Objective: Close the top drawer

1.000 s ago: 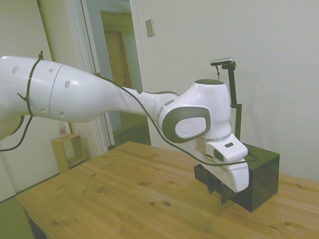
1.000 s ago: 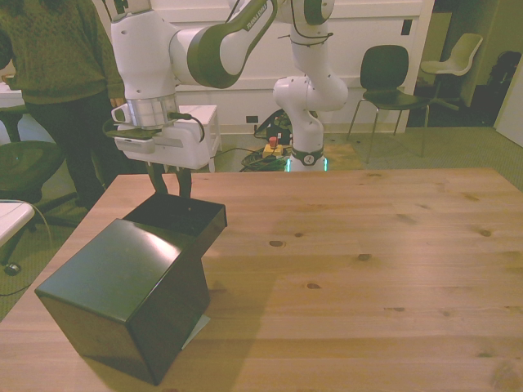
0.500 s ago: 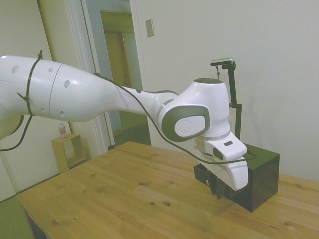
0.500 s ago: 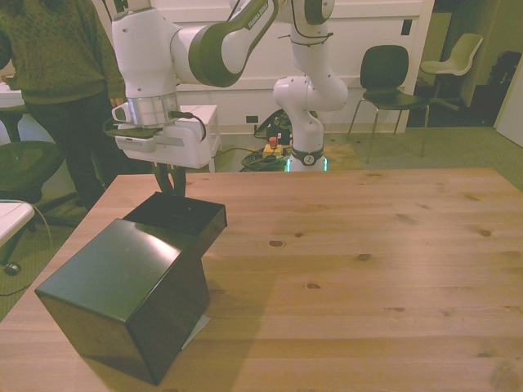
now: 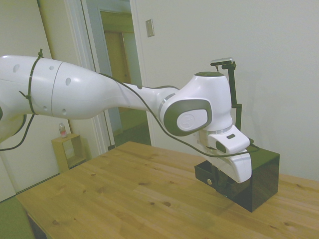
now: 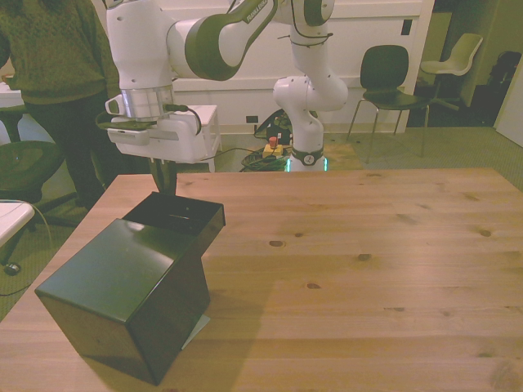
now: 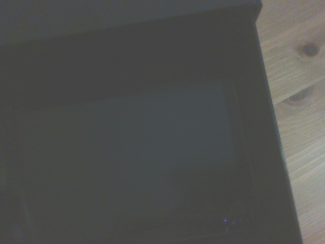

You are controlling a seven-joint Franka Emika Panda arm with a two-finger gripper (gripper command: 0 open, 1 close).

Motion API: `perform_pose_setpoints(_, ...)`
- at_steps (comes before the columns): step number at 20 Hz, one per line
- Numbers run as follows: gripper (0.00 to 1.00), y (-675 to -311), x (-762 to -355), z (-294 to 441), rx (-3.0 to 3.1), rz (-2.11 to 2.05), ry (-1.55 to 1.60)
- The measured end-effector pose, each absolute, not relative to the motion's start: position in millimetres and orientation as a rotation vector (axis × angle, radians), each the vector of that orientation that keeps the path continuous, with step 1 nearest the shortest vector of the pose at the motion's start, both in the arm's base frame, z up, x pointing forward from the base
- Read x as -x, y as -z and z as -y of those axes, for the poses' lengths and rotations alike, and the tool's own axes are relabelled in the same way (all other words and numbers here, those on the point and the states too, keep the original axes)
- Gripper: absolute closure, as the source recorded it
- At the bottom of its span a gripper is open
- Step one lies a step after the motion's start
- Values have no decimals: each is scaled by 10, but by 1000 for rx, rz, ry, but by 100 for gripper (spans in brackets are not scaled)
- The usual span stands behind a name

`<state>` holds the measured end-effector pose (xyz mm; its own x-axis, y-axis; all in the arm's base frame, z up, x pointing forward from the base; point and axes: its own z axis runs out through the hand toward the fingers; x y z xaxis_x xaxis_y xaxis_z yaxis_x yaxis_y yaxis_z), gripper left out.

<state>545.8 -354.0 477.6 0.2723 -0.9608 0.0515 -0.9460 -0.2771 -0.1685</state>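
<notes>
– On the counter point(image 6: 368, 245), front view's left: status of the task item?

– Item located. The top drawer point(image 6: 176, 214) stands pulled out of the black cabinet point(image 6: 122, 286), about half its depth by my estimate. Its open tray shows dark and, as far as I can see, bare. In the side view its front panel faces the picture's left, with the pale knob point(image 5: 209, 181) showing. The wrist view looks straight down into the tray point(image 7: 127, 152).

– Relation governing the coming move?

– The drawer's slide axis runs from its front panel back into the cabinet. In the side view that is toward the picture's right. In the front view it is toward the lower left. My end effector point(image 6: 163, 186) hangs at the outer end of that axis, at the front panel, so the cabinet lies directly beyond the drawer from me. A straight push along that line should seat it, in my judgement. An oblique push could skew the drawer or shift the whole cabinet.

– End effector condition?

– Clenched, as I read it. In the front view the fingers point(image 6: 161, 175) show as one dark mass with no gap, and they grip nothing. I cannot confirm contact with the panel, because the side view hides the tips behind my own white housing.
</notes>
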Motion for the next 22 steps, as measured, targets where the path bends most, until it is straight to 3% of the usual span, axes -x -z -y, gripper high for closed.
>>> perform_pose_setpoints(22, 100, -4784, -6173, 3793, 2395, -1885, 220)
